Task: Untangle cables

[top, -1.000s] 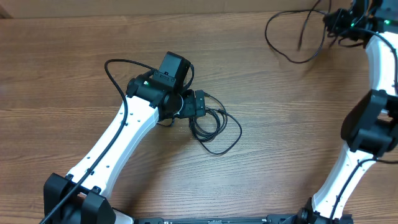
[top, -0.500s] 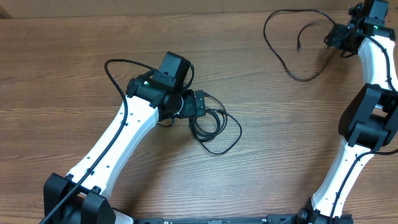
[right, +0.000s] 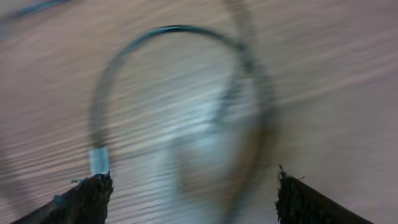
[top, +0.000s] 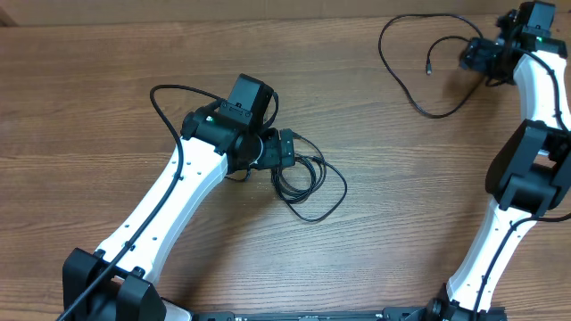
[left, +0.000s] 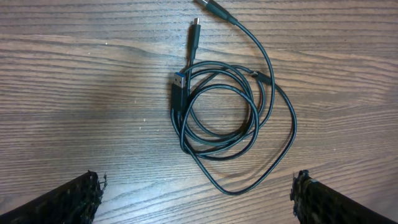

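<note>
Loose cable [top: 382,45] has dropped from the open right hand [top: 469,56].

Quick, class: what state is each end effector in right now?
Left end effector: open, empty, over the coiled cable.
Right end effector: open, nothing between its fingers; a loose cable lies ahead, blurred.

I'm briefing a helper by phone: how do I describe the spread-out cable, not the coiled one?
On the wooden table, go to the far right corner, beside the right gripper. A thin black cable lies there in one wide open loop, a plug end inside it. The other cable, near the left gripper, is a tight coil.
</note>
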Robot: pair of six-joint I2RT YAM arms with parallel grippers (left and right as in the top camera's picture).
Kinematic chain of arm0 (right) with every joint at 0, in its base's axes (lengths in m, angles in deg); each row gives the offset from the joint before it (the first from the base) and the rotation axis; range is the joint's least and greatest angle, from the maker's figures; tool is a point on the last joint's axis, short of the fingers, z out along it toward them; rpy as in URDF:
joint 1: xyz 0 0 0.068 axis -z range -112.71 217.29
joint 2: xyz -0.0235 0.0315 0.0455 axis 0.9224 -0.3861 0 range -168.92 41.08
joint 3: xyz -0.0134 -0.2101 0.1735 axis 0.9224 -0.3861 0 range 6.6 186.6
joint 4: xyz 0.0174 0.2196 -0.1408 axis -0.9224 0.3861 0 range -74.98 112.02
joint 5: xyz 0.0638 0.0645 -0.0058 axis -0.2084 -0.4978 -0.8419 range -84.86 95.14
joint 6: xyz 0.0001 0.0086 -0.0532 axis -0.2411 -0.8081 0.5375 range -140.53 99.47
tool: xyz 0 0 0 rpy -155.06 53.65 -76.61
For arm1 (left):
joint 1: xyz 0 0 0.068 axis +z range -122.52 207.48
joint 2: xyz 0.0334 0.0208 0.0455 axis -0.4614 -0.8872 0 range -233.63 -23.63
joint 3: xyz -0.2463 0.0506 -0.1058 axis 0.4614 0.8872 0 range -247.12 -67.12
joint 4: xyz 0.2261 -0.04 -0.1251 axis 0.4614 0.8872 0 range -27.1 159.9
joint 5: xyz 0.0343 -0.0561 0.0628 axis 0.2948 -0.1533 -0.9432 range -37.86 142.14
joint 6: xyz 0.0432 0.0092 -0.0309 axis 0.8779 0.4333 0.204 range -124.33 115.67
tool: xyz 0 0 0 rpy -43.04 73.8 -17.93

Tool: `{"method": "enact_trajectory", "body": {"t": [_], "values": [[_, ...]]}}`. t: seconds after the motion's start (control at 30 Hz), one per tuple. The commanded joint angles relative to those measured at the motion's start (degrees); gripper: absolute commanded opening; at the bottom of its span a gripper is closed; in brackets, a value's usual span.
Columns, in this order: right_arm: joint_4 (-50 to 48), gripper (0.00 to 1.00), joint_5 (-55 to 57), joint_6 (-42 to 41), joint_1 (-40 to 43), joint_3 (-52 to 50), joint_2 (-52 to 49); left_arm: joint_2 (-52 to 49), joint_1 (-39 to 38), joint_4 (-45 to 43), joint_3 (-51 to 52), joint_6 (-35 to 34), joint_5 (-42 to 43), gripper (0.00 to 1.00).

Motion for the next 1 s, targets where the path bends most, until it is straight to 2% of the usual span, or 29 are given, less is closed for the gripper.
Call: {"method": "enact_trajectory", "body": {"t": [0.0, 0.1, 0.23, 0.27, 0.3, 0.33, 0.4, 0.5, 0.63, 0.77, 0.97], "values": [[0.87, 0.82, -15.82, -0.11, -2.19, 1.46, 0.2, 0.02, 0.31, -0.07, 0.13, -0.35, -0.81, 1.0], [2.89, 0.82, -12.35, 0.9, -4.2, 1.46, 0.2, 0.02, 0.31, -0.07, 0.13, -0.35, -0.81, 1.0], [7.02, 0.82, 1.05, 0.59, -6.45, 1.46, 0.2, 0.02, 0.31, -0.07, 0.13, -0.35, -0.81, 1.0], [8.28, 0.85, 3.67, -0.59, -6.8, 1.46, 0.17, 0.02, 0.31, -0.07, 0.13, -0.35, -0.81, 1.0], [10.14, 0.95, 7.21, -3.56, -7.17, 1.46, 0.2, 0.02, 0.31, -0.07, 0.13, -0.35, -0.81, 1.0], [11.28, 1.0, 9.18, -6.19, -7.28, 1.46, 0.2, 0.02, 0.31, -0.07, 0.13, -0.35, -0.81, 1.0], [13.38, 1.0, 11.21, -10.64, -7.26, 1.46, 0.2, 0.02, 0.31, -0.07, 0.13, -0.35, -0.81, 1.0], [15.1, 1.0, 9.14, -16.11, -6.62, 1.46, 0.22, 0.02, 0.31, -0.07, 0.13, -0.35, -0.81, 0.99], [22.34, 1.0, -1.49, -16.63, -5.92, 1.46, 0.22, 0.02, 0.31, -0.07, 0.13, -0.35, -0.81, 1.0], [27.28, 0.98, -0.09, -17.66, -5.84, 1.46, 0.22, 0.02, 0.31, -0.07, 0.13, -0.35, -0.81, 1.0], [30.75, 0.94, 1.57, -33.24, -5.84, 1.46, 0.22, 0.02, 0.31, -0.07, 0.13, -0.35, -0.81, 1.0]]}}
